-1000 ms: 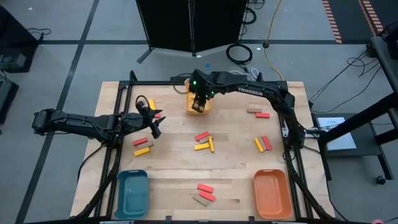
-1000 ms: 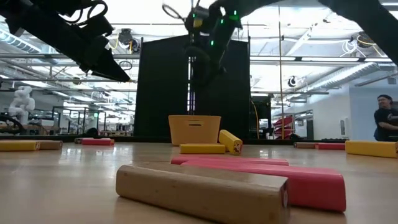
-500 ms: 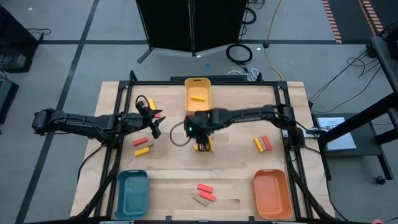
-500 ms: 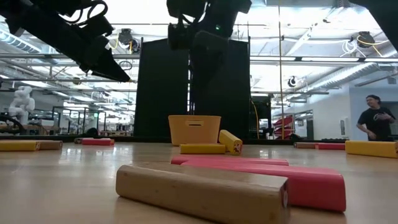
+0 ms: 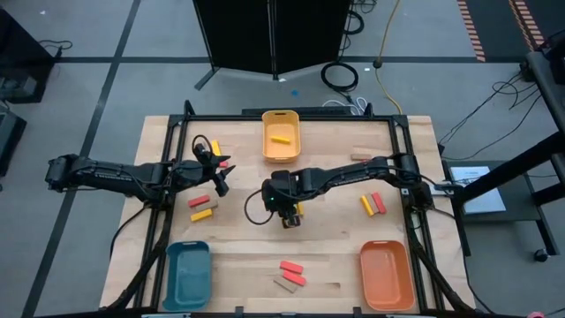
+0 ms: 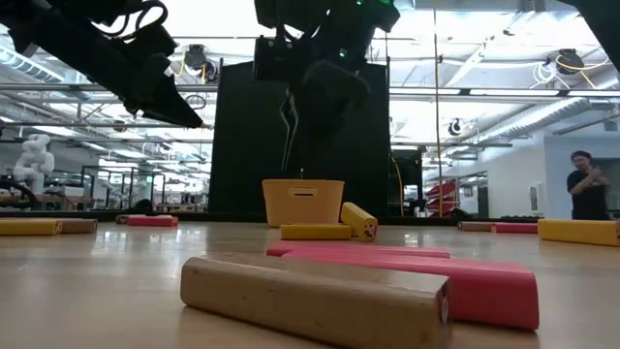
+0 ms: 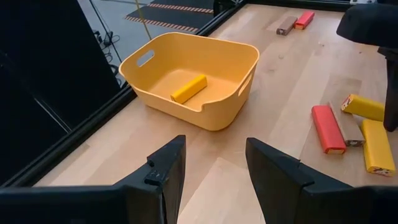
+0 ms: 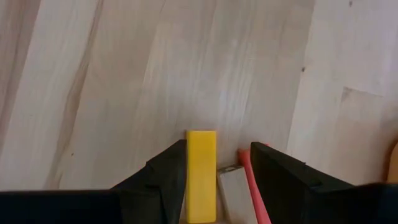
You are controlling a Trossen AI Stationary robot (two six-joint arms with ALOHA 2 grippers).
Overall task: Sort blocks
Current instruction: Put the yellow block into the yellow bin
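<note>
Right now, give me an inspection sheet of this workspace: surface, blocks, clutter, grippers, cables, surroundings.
Surface: pale wooden table top, framed by black rails.
Job's things: one small yellow block in the yellow plastic tray; red, yellow and tan blocks scattered on the table; two red and one tan at the near edge.
Clutter: empty teal tray and orange tray.
Grippers: right gripper open, over the centre cluster, a yellow block on the table below its fingers. Left gripper open and empty, at the table's left side.
Cables: coiled black cable and a yellow cable on the floor.
Surroundings: black panel; a person far off.
</note>
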